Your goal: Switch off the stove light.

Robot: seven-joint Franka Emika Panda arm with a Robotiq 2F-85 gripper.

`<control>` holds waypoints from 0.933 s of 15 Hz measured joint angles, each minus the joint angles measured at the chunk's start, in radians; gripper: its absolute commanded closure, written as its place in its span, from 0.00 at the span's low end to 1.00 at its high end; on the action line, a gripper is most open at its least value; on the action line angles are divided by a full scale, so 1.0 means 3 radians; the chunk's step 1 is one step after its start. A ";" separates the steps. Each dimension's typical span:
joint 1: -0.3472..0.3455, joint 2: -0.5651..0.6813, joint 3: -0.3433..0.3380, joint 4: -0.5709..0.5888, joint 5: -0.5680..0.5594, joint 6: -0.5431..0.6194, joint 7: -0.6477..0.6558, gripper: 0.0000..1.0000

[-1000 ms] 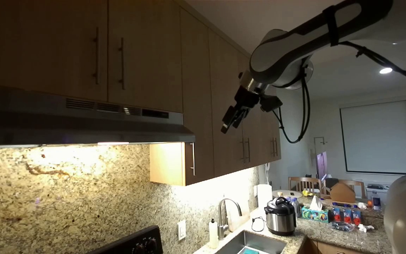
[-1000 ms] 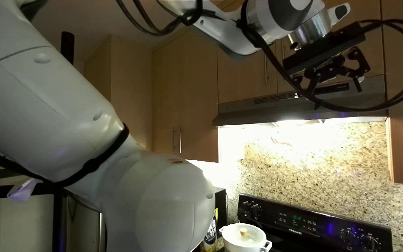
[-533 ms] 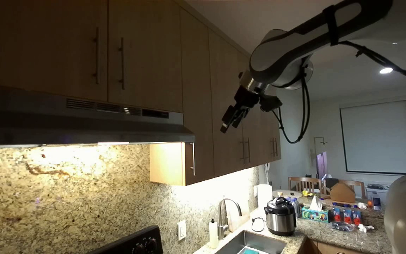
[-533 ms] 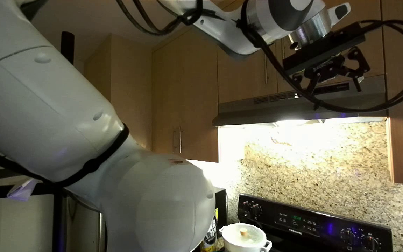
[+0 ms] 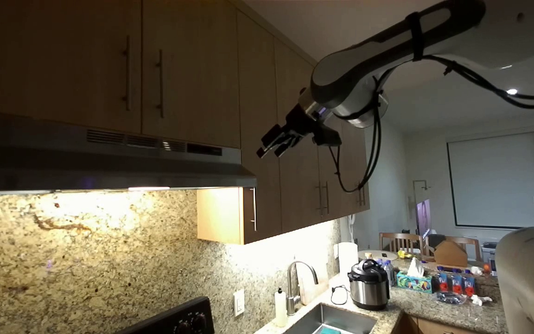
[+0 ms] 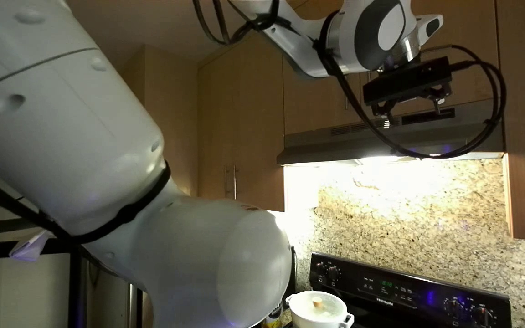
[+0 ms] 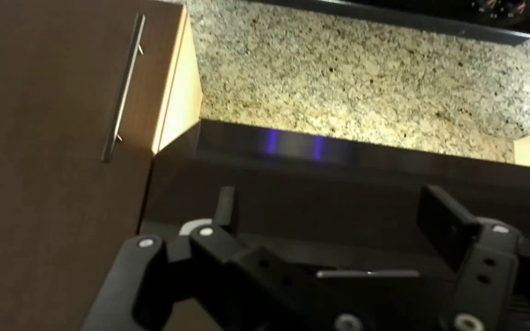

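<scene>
The range hood (image 5: 109, 164) hangs under the wooden cabinets and also shows in an exterior view (image 6: 331, 145). Its stove light (image 5: 149, 188) glows underneath and brightens the backsplash; it is lit in this exterior view too (image 6: 378, 159). A dark control strip (image 5: 204, 149) is at one end of the hood's front face, and it also shows here (image 6: 428, 115). Its buttons are too small to tell. My gripper (image 5: 270, 152) is open and empty, in front of the hood near that end, apart from it. In the wrist view the open fingers (image 7: 331, 207) straddle the dark hood (image 7: 361, 170); the control strip cannot be made out there.
Cabinet doors with bar handles (image 7: 124, 87) border the hood. Below are the stove's black control panel (image 6: 408, 291) and a white lidded pot (image 6: 317, 310). A faucet (image 5: 290, 283), a sink and a pressure cooker (image 5: 369, 285) stand further along the counter. Cables loop from the wrist.
The arm has moved toward the hood, and the gripper has shifted closer to the control strip end and tilted up. The gripper stays open, and the light stays lit.
</scene>
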 measured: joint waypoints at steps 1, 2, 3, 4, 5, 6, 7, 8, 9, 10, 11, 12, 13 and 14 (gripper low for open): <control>0.0110 0.0059 -0.0042 0.0040 0.0037 0.0158 -0.0023 0.00; 0.0225 0.0126 -0.0086 0.0089 0.0061 0.0308 -0.0046 0.00; 0.0347 0.0199 -0.0137 0.0145 0.0083 0.0429 -0.0063 0.00; 0.0484 0.0277 -0.0199 0.0209 0.0113 0.0531 -0.0084 0.00; 0.0624 0.0356 -0.0269 0.0276 0.0147 0.0611 -0.0108 0.00; 0.0783 0.0440 -0.0359 0.0354 0.0199 0.0665 -0.0150 0.00; 0.0940 0.0517 -0.0458 0.0434 0.0250 0.0696 -0.0191 0.00; 0.1110 0.0597 -0.0577 0.0524 0.0322 0.0700 -0.0244 0.00; 0.1275 0.0669 -0.0701 0.0612 0.0396 0.0700 -0.0302 0.00; 0.1439 0.0734 -0.0834 0.0701 0.0431 0.0700 -0.0346 0.00; 0.1598 0.0791 -0.0968 0.0787 0.0438 0.0701 -0.0369 0.00; 0.1748 0.0841 -0.1096 0.0871 0.0440 0.0701 -0.0391 0.00; 0.1881 0.0881 -0.1212 0.0945 0.0440 0.0701 -0.0406 0.00; 0.1985 0.0911 -0.1301 0.1002 0.0448 0.0701 -0.0420 0.00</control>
